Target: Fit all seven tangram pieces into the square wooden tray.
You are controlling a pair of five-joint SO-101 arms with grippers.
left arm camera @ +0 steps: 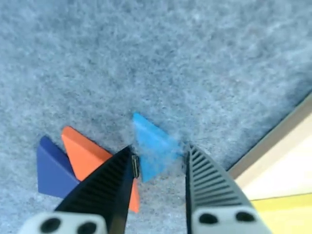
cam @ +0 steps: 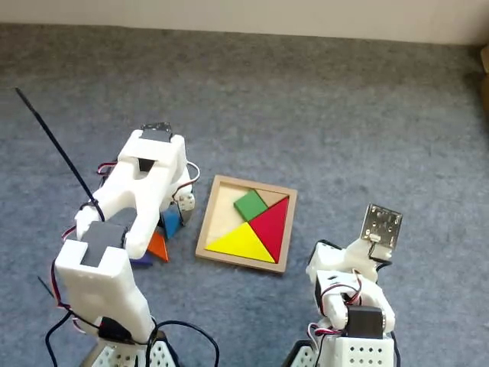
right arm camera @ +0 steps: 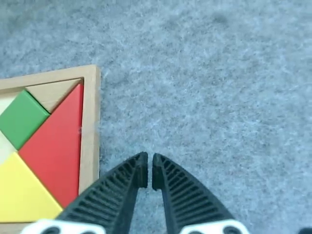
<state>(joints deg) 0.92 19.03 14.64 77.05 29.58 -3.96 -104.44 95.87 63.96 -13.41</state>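
The square wooden tray (cam: 210, 212) lies on the carpet between the arms, holding a green square (cam: 250, 205), a red triangle (cam: 272, 224) and a yellow triangle (cam: 241, 243). Left of it lie a light blue piece (left arm camera: 152, 145), an orange triangle (left arm camera: 84, 154) and a dark blue piece (left arm camera: 50, 168). My left gripper (left arm camera: 160, 156) is closed on the light blue piece. My right gripper (right arm camera: 149, 167) is shut on nothing, over bare carpet just right of the tray's edge (right arm camera: 90, 122).
Grey carpet covers the whole floor. The left arm's white body (cam: 141, 191) hides part of the loose pieces in the high view. A thin black rod (cam: 53, 145) slants at the left. The right arm's base (cam: 348, 306) sits near the front.
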